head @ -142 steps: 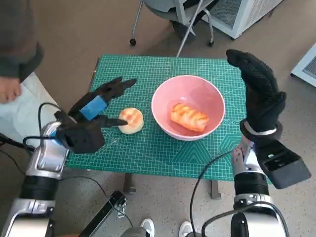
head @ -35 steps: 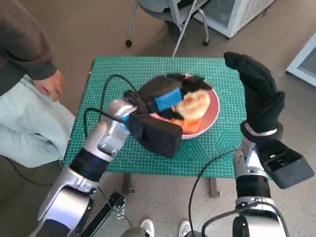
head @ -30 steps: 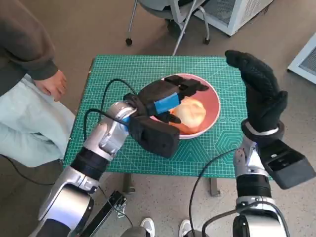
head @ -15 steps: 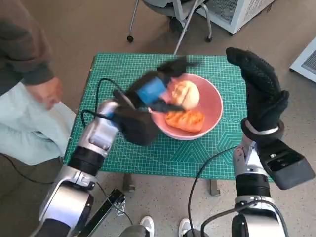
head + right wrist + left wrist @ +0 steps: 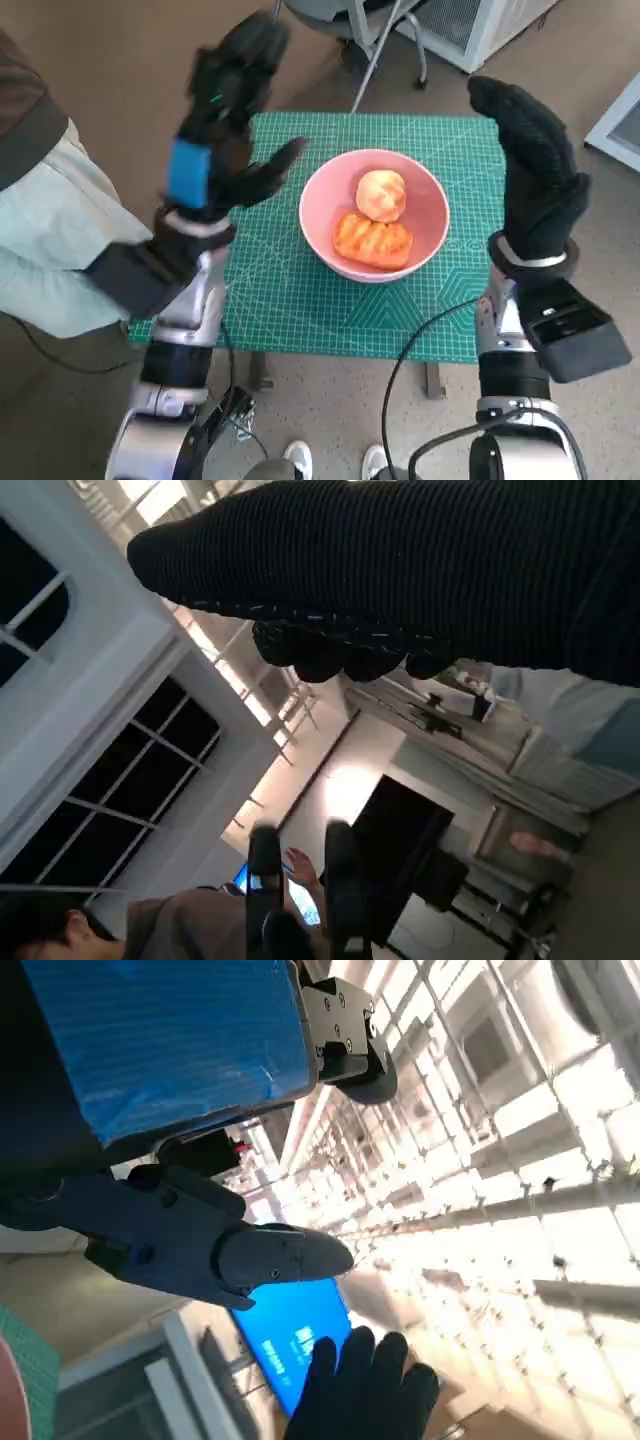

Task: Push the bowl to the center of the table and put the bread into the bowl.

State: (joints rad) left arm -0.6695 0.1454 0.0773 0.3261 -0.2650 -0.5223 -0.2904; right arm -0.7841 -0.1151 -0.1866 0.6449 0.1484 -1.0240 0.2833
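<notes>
Sitting near the middle of a green cutting mat (image 5: 300,310) that covers the counter, a pink bowl (image 5: 318,230) holds two pieces of bread: a round bun (image 5: 381,194) on its far side and a longer grilled piece (image 5: 372,240) touching it on the near side. To the left of the bowl, the left hand (image 5: 222,120) is raised above the counter's left edge with its fingers spread and nothing in them; blue tape shows on its back. To the right of the bowl, the right hand (image 5: 535,170) in its black knitted glove stands upright above the counter's right edge, fingers together and extended, holding nothing. Neither hand touches the bowl or the bread. A person in a pale garment with a dark sleeve (image 5: 25,120) is at the far left. Chair legs (image 5: 385,50) stand on the floor beyond the counter.
</notes>
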